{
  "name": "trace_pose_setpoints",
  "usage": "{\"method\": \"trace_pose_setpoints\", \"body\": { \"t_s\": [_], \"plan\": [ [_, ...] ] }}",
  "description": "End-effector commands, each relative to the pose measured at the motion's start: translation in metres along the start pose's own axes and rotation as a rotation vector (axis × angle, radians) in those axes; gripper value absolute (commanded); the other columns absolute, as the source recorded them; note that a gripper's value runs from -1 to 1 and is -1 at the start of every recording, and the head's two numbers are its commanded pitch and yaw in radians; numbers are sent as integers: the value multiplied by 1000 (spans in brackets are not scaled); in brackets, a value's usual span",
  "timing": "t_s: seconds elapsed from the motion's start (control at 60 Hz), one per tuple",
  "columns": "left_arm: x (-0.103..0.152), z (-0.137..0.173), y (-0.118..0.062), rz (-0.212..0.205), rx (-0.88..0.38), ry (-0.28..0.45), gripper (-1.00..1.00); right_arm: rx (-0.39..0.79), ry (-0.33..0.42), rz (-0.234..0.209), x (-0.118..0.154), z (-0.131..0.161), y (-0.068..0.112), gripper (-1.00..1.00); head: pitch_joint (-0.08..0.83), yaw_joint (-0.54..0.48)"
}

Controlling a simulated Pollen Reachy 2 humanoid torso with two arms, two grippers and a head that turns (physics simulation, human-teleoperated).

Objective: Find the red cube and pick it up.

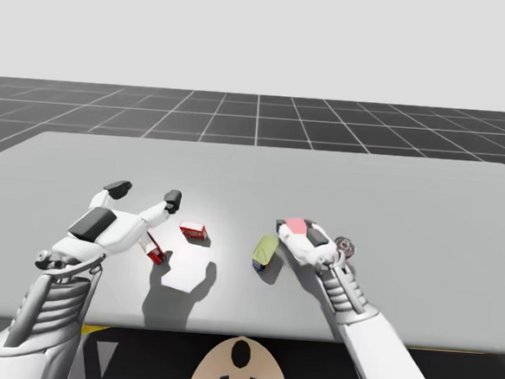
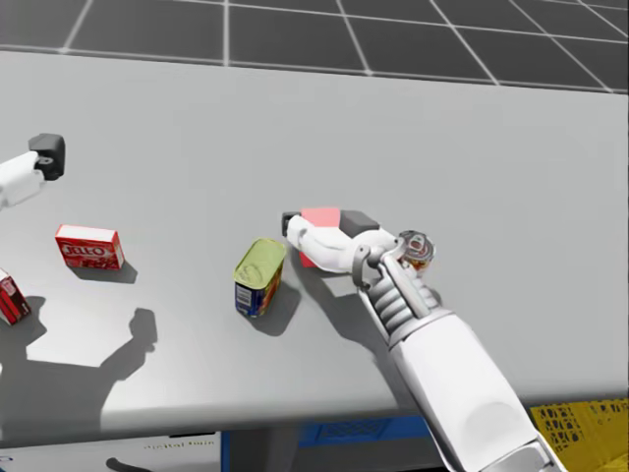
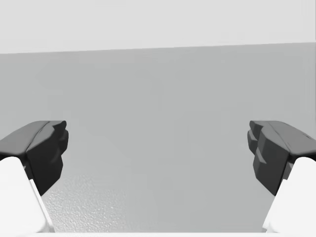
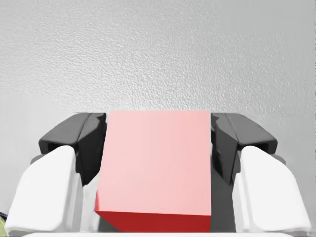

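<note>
You are looking at the red cube [image 4: 155, 168]: a plain block with no markings, its top face showing pale pink under the light and its near face showing deep red. It is sitting square and level between the fingers of the right gripper [image 4: 158, 140], with both dark pads [image 4: 94, 143] pressing against its opposite sides. It is lying right of the middle of the table [image 1: 365, 189], toward the near edge. You cannot tell whether it is resting on the surface or hanging just above it.

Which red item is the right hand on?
The plain red cube, gripped between the right hand's fingers. Two printed red boxes lie by the left hand.
</note>
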Motion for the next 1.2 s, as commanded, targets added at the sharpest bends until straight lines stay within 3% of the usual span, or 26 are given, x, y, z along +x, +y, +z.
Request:
{"method": "trace_pose_setpoints", "body": {
  "t_s": [0.017, 0.2, 0.467, 0.633, 1.083, 1.2],
  "plan": [
    [0, 0, 0, 1, -1, 0, -1000, -84, 244, -23, -15, -3, 11, 1000, 647, -196],
    [0, 0, 0, 1, 0, 0, -1000, -75, 252, -26, -17, -2, 10, 1000, 640, -202],
    [0, -1, 0, -1, 4, 3, -1000, -66, 246, -24, -16, 1, 7, 1000, 400, -202],
    [0, -2, 1, -1, 5, 4, -1000, -56, 230, -25, -12, 5, 7, 1000, 340, -206],
    [2, -2, 2, 2, 7, 1, -1000, -19, -52, 19, 94, 71, 18, 1000, 334, -228],
    [2, -3, 2, 2, 7, -1, -1000, 1, -172, 18, 118, 96, 22, 1000, 331, -227]
  ]
}}
